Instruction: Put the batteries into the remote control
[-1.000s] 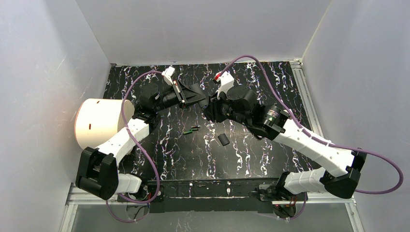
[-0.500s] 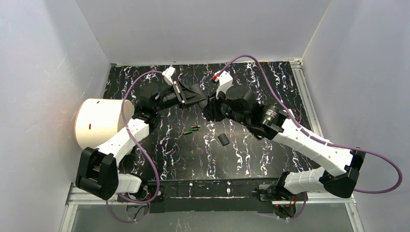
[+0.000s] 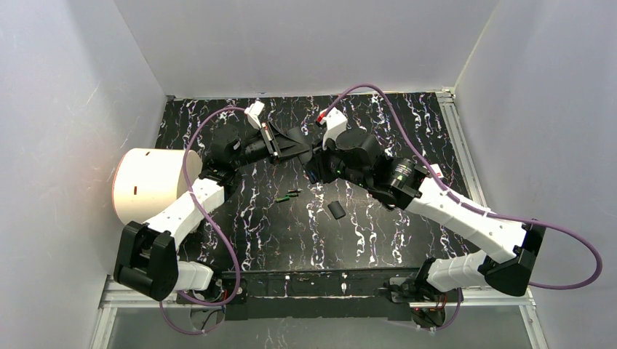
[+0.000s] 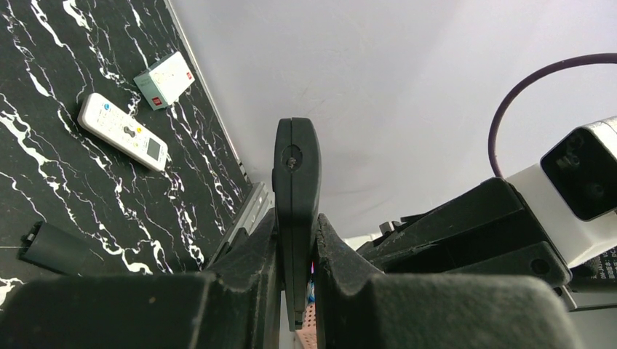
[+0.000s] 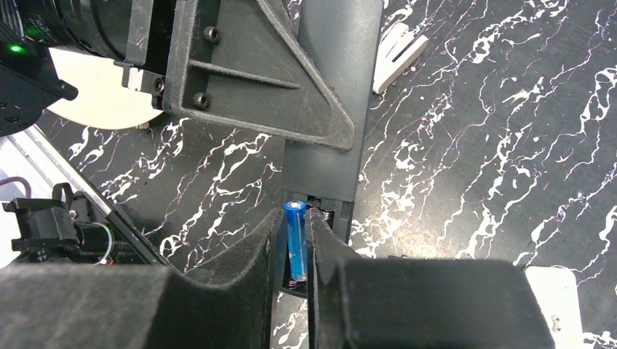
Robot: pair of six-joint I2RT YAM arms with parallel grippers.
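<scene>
Right gripper (image 5: 296, 251) pinches slim blue cylinder battery (image 5: 294, 218) at open bay (image 5: 331, 198) of black plastic remote control (image 5: 338, 87), clamped edge-on in left gripper's (image 4: 296, 240) jaws. Best: press one end against coil spring (image 5: 325, 213), tip other end down, release only once seated flush.

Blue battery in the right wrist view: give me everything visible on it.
Slim glossy blue battery with a paler cap at its top end. It stands lengthwise in the frame, pinched between the fingers of the right tool, its lower end in view. It sits at the open bay of the black remote; whether it is seated cannot be told.
</scene>
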